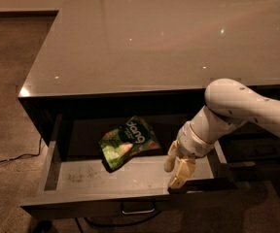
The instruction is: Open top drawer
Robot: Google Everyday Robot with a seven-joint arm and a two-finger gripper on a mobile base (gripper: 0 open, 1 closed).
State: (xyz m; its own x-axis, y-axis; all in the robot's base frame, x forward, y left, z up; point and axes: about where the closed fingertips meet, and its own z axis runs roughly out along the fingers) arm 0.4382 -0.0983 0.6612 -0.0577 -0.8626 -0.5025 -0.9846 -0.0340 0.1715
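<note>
The top drawer (81, 171) stands pulled out from under the counter, its grey scuffed floor showing. Its dark front panel runs along the bottom with a small metal bar handle (138, 209) at the centre. My gripper (176, 168) reaches down into the right part of the drawer, its pale fingers (183, 173) just behind the front panel. The white arm (237, 108) comes in from the right. A green snack bag (126, 141) lies on the drawer floor, left of the gripper and apart from it.
The glossy grey counter top (154, 38) spans the view above the drawer. More dark drawer fronts (261, 149) sit at the right. A cable (8, 160) lies on the brown carpet at the left.
</note>
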